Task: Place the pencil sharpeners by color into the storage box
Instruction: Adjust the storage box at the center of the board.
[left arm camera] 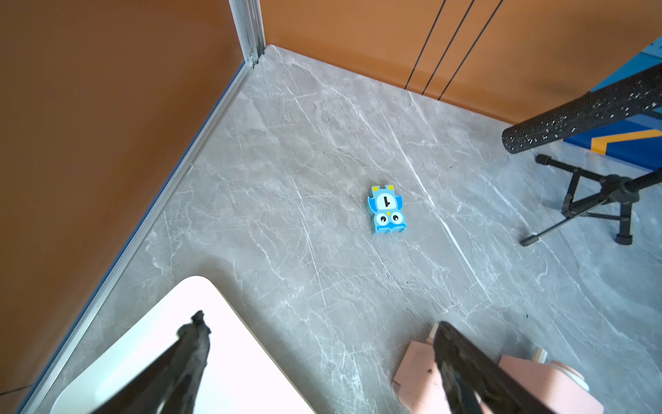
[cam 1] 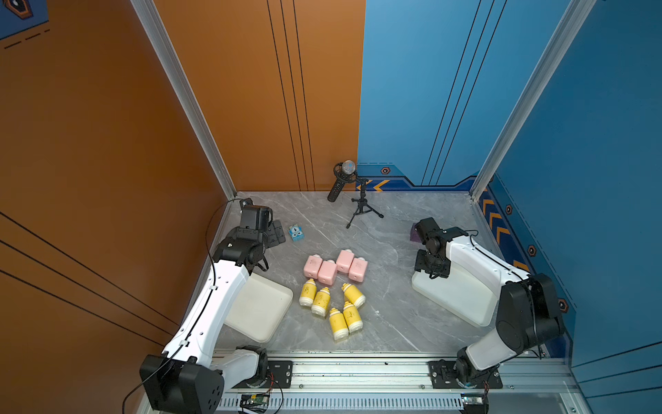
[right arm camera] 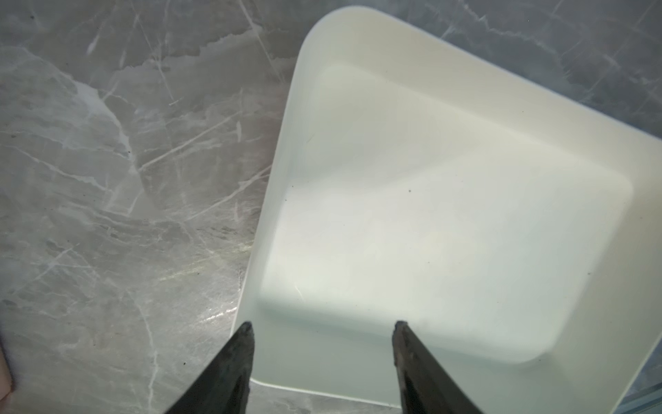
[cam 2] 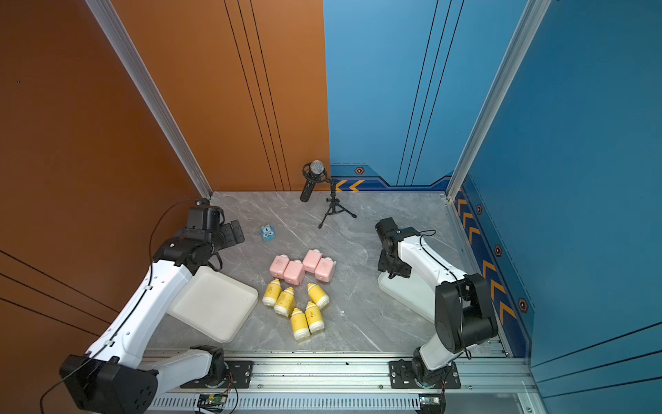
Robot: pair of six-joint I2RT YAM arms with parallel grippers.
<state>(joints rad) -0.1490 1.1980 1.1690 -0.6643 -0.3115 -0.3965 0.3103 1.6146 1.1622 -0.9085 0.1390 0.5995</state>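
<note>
Left tool (left arm camera: 320,320): jaws wide apart, holding nothing, raised near left storage box (cam 1: 265,308).
Blue cube (cam 1: 297,233): on desk (cam 1: 394,322).
Four pink pencil sharpeners (cam 1: 327,271) and five yellow pencil sharpeners (cam 1: 320,301): clustered mid-desk, between the boxes.
Right storage box (cam 1: 455,297): right tool (right arm camera: 323,325) over its edge, jaws apart, holding nothing.

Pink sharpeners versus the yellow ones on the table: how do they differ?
The pink sharpeners are boxy rounded blocks; the yellow sharpeners are bottle-shaped. There are four pink and five yellow. The pink ones sit farther back, toward the microphone; the yellow ones lie nearer the front rail. Both kinds have white ends, lie on the table, and none is in a white tray.
</note>
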